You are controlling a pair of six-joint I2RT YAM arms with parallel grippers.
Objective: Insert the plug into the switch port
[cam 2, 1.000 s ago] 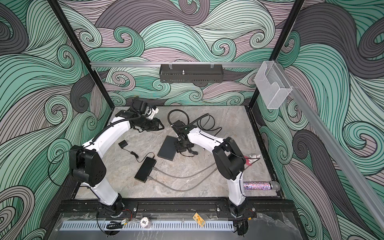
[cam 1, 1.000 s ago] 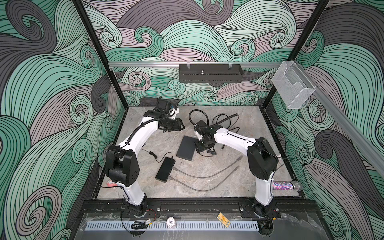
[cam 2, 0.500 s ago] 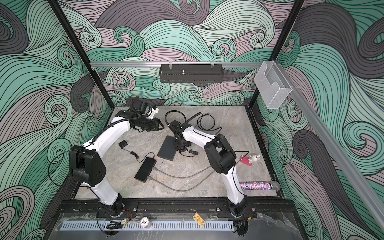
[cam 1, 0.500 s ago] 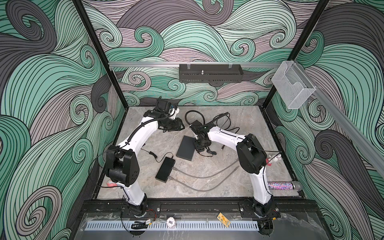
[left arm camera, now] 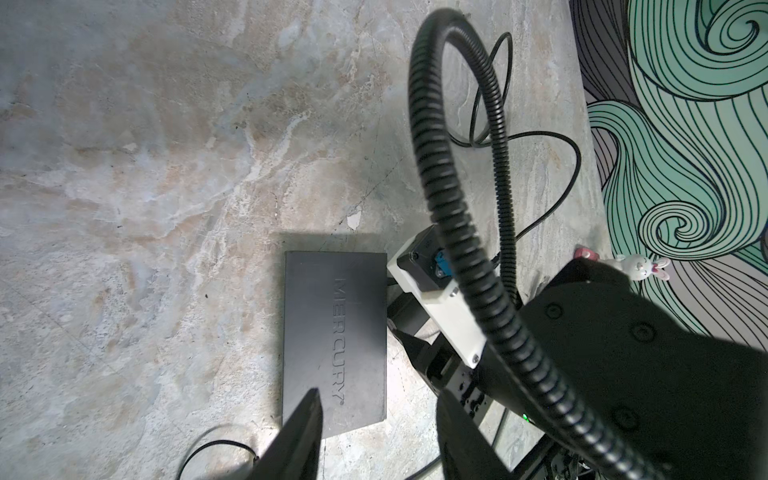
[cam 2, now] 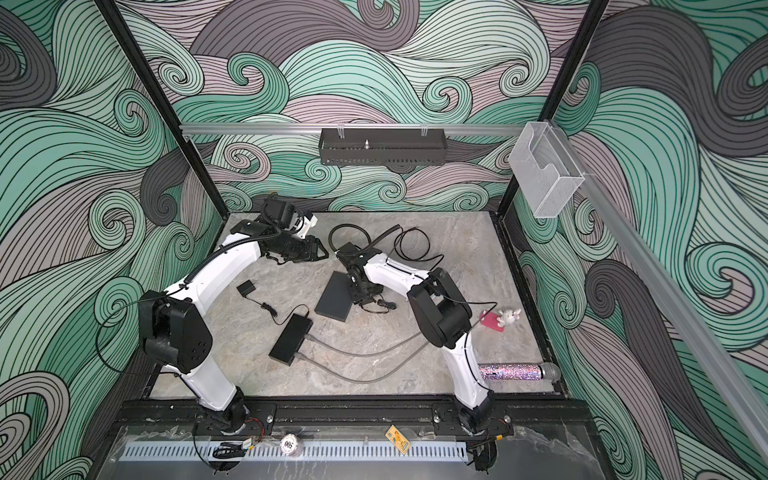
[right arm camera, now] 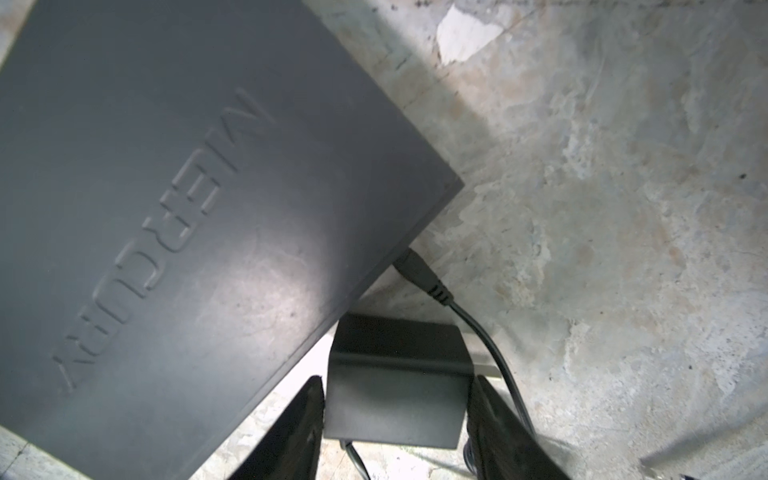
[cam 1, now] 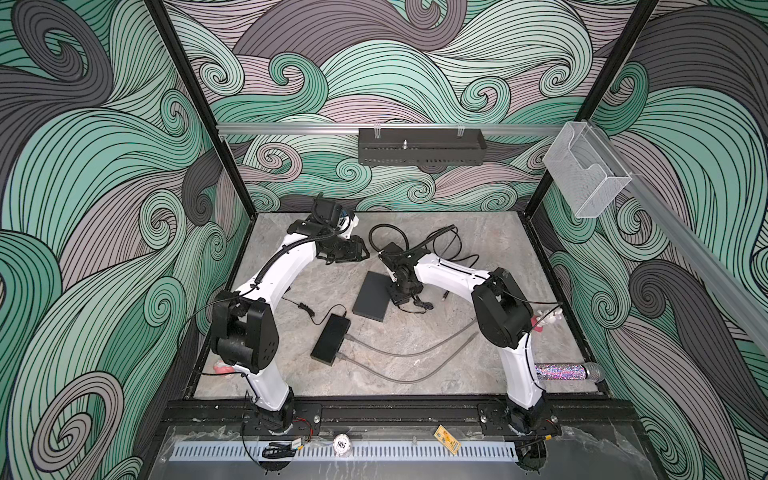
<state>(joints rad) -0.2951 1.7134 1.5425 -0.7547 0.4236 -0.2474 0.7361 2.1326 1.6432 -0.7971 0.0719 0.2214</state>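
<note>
Marbled counter (cam 1: pixel 490 232) noted. Laid on it: dark switch (cam 1: pixel 372 296), black hub (cam 1: pixel 330 339), small black box (cam 2: pixel 245 287), glitter microphone (cam 1: pixel 567 372), pink case (cam 2: pixel 491 322). Adapter block (right arm camera: pixel 395 399) seemingly rested beside switch.

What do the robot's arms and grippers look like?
The left arm and right arm have smooth white shells between chunky black joints. Each carries a ribbed black cable hose. The left gripper and right gripper are black, each ending in two tapered fingers.

White arm links (cam 1: pixel 286 266), black joint housings (cam 1: pixel 245 328), ribbed black cable conduit (left arm camera: pixel 449 237).
</note>
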